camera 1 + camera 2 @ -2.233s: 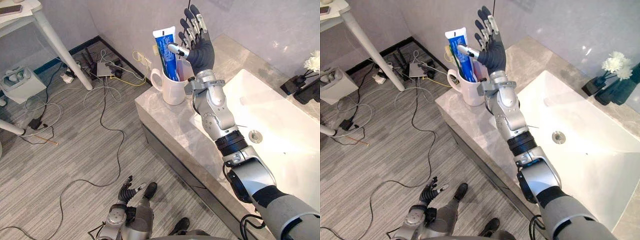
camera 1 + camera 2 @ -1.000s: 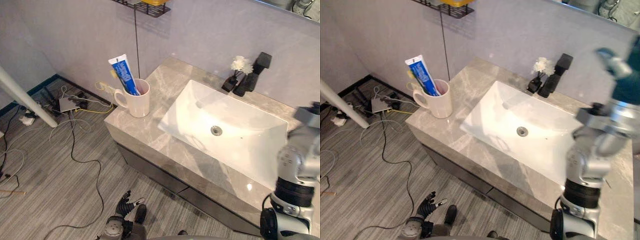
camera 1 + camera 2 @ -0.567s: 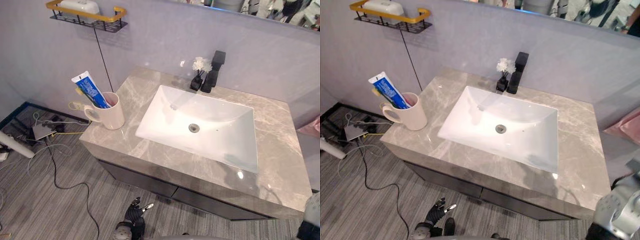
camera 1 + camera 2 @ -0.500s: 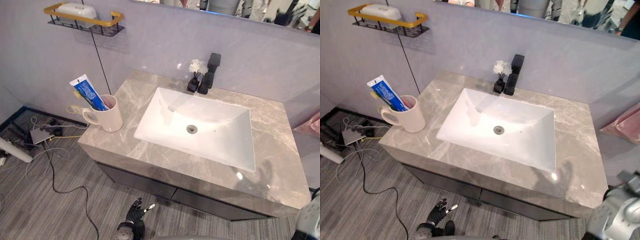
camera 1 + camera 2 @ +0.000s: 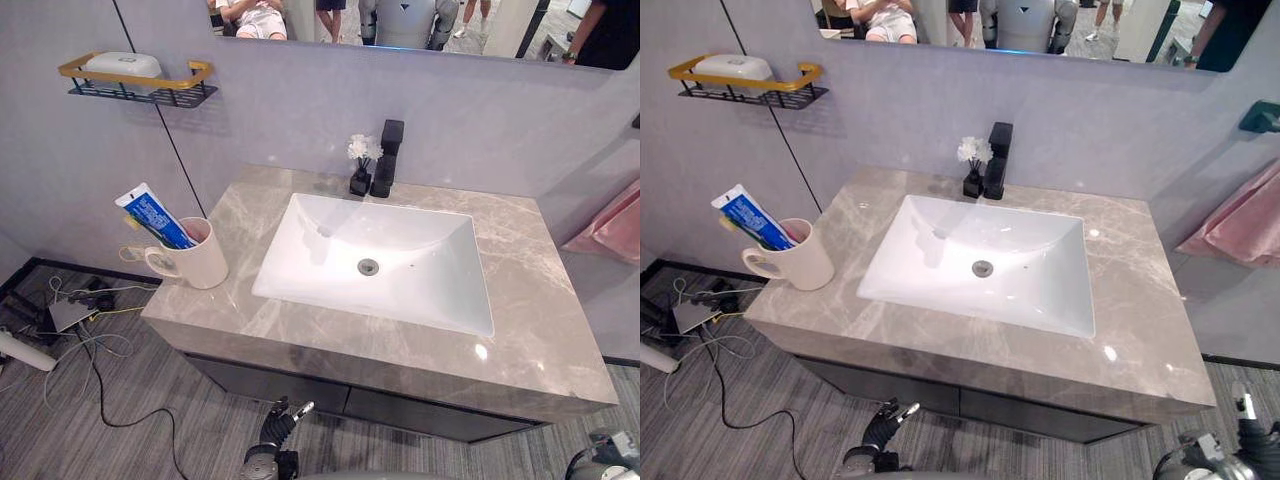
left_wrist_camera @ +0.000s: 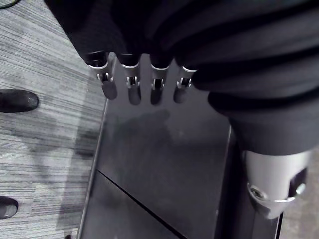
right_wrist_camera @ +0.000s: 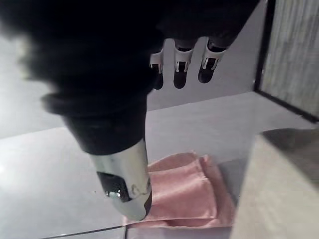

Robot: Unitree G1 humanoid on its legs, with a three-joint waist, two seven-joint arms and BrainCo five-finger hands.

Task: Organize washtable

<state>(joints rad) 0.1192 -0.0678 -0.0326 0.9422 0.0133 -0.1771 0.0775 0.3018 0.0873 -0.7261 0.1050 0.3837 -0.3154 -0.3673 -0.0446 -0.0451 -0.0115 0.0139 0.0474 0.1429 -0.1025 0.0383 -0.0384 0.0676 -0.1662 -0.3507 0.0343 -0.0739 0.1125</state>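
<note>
A white mug (image 5: 203, 265) stands on the left end of the grey marble washtable (image 5: 540, 320), holding a blue toothpaste tube (image 5: 155, 217) and a yellow toothbrush. The white sink (image 5: 400, 290) takes up the middle, with a black tap (image 5: 387, 158) and a small vase of white flowers (image 5: 360, 165) behind it. My left hand (image 6: 133, 89) hangs low in front of the dark cabinet (image 6: 164, 164) under the table, fingers straight and empty. My right hand (image 7: 179, 62) is held level at the table's right end, fingers straight, holding nothing.
A black and gold wall shelf (image 5: 135, 85) with a white soap dish (image 5: 122, 63) hangs above the mug. A pink towel (image 5: 610, 225) hangs on the wall to the right of the table. Cables and a power strip (image 5: 70, 310) lie on the floor at the left.
The camera has swung from the mug corner to the whole washtable. My right hand, raised open beside the mug earlier, has dropped low at the table's right end. The mug stays put.
</note>
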